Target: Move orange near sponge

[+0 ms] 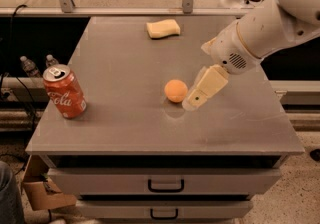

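The orange [176, 90] sits near the middle of the grey table [120, 78]. The pale yellow sponge [163, 28] lies at the far edge, well behind the orange. My cream-coloured gripper [192, 102] comes in from the right and its tip is right beside the orange, at its right side, higher than the orange. The white arm [260, 33] reaches in from the upper right.
A red Coca-Cola can [64, 92] stands upright near the table's left front edge. Drawers with black handles [166, 186] are below the tabletop. Two plastic bottles [30, 66] stand off the table at the left. A metal rail [125, 12] runs behind.
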`<state>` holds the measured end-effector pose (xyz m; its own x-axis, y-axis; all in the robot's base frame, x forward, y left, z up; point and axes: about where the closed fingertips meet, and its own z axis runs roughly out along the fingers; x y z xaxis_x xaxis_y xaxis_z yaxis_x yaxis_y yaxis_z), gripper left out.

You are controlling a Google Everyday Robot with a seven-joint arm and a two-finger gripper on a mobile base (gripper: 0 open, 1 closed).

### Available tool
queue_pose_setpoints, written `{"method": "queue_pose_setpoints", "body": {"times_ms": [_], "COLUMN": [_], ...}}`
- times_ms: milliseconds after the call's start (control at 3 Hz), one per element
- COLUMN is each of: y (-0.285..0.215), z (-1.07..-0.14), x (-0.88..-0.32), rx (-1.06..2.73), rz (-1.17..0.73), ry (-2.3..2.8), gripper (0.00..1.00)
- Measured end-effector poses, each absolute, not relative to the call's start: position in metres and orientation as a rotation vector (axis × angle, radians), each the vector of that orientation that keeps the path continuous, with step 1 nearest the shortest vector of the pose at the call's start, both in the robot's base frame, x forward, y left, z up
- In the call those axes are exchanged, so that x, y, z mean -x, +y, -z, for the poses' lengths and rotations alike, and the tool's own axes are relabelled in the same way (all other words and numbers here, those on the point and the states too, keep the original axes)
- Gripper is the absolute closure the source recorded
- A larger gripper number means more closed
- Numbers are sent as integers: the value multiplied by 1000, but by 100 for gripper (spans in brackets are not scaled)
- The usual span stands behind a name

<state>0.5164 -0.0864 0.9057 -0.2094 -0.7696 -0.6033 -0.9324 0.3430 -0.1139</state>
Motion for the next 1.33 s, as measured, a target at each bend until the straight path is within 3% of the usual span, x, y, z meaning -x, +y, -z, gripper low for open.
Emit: {"method": "queue_pose_setpoints", "body": {"times_ms": [1000, 1333], "y": [-58, -54], "z": [-872, -859], "x": [-539, -540], "rx": [1558, 1564], "rz": [-399, -436], "ry": [1982, 1980], "gripper": [0, 17]}}
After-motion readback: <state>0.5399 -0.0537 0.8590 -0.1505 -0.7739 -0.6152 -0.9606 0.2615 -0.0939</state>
